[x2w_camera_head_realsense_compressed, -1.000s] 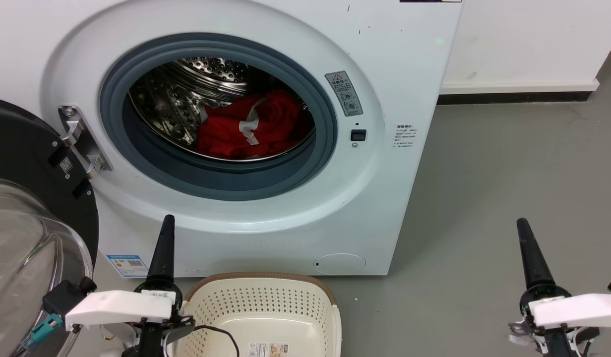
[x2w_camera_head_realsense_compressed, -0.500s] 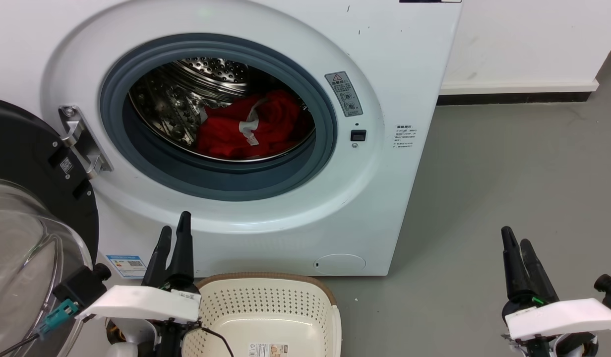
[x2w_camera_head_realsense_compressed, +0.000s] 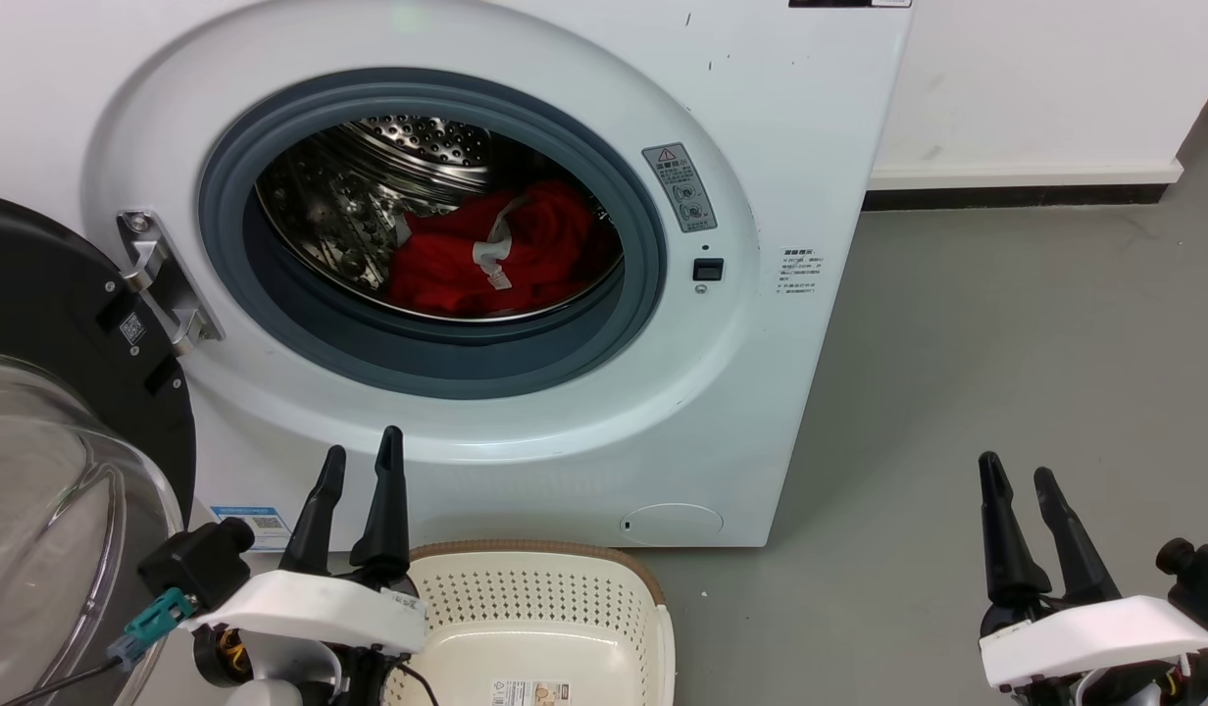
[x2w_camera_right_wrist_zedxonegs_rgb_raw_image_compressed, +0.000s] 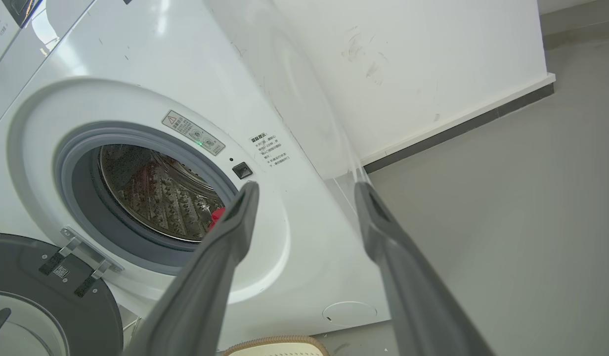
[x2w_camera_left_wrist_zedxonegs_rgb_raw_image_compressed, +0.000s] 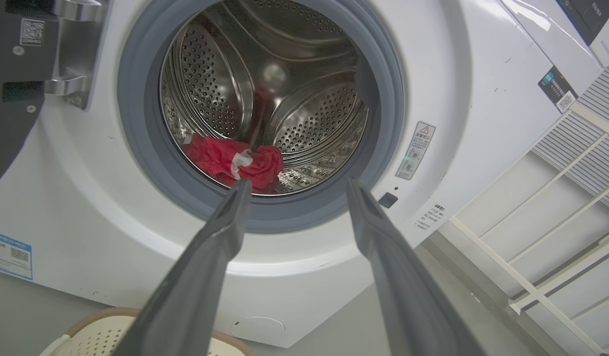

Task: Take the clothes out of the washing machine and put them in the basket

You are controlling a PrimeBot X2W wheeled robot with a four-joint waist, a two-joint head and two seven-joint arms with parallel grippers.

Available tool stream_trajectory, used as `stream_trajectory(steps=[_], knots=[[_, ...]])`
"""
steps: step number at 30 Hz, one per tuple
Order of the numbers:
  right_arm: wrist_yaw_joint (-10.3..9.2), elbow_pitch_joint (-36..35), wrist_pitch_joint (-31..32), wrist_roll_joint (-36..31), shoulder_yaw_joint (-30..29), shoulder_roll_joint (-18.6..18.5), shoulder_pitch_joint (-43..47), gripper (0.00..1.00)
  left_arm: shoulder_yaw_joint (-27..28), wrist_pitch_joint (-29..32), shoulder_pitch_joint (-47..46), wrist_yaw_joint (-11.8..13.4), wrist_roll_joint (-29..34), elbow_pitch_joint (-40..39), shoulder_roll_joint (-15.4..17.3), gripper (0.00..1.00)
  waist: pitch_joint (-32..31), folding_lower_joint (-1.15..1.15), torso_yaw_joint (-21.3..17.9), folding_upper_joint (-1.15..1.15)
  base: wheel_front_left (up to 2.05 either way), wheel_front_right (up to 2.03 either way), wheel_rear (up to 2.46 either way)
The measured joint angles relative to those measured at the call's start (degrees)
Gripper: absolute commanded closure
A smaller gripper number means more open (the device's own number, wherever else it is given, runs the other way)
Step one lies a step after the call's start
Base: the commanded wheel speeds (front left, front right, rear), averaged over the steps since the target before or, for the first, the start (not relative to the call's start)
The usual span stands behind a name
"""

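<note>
Nothing is done yet: the clothes [x2w_camera_head_realsense_compressed: 486, 250] lie in the washer [x2w_camera_head_realsense_compressed: 526, 461] drum at 11 o'clock, and the basket [x2w_camera_head_realsense_compressed: 526, 598] at 6 shows none. Both spread and empty: left hand [x2w_camera_head_realsense_compressed: 363, 443] at 7, right hand [x2w_camera_head_realsense_compressed: 1014, 467] at 4.

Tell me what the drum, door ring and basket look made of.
Drum: likely stainless steel, polished; it mirrors light and has punched holes. Door ring: probably rubber, matte grey, no glare. Basket: seemingly moulded plastic, cream, semi-gloss, with even perforations; its brown rim looks woven, possibly moulded too.
</note>
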Motion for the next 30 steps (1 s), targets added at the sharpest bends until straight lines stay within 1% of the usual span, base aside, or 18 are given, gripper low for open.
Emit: stream_trajectory(steps=[1, 5, 14, 27, 30], knots=[[0.00, 0.0, 0.0, 0.0, 0.0, 0.0, 0.0, 0.00, 0.0, 0.0, 0.0, 0.0, 0.0, 0.0, 0.0, 0.00, 0.0, 0.00, 0.0, 0.00, 0.00, 0.00, 0.00], [0.00, -0.8, -0.2, -3.5, 0.1, 0.0, 0.3, 0.00, -0.2, -0.7, 0.1, 0.2, 2.7, -0.2, 0.0, 0.00, 0.0, 0.00, 0.0, 0.00, 0.00, 0.00, 0.00], [0.00, -2.6, -0.4, -9.8, 0.3, 0.0, 0.6, 0.00, -0.8, -1.9, 0.1, 1.0, 9.7, -0.5, 0.2, 0.00, 0.0, 0.00, -0.1, 0.00, 0.00, 0.00, 0.00], [0.00, -3.4, -0.2, -17.3, 0.4, 0.0, 1.7, 0.00, -1.3, -3.7, 0.1, 2.7, 17.7, 0.2, 0.8, 0.00, 0.1, 0.00, 0.0, 0.00, 0.00, 0.00, 0.00], [0.00, -3.5, -0.1, -18.0, 0.5, 0.0, 1.8, 0.00, -1.4, -4.1, 0.1, 3.0, 19.2, 0.5, 1.0, 0.00, 0.0, 0.00, -0.1, 0.00, 0.00, 0.00, 0.00]])
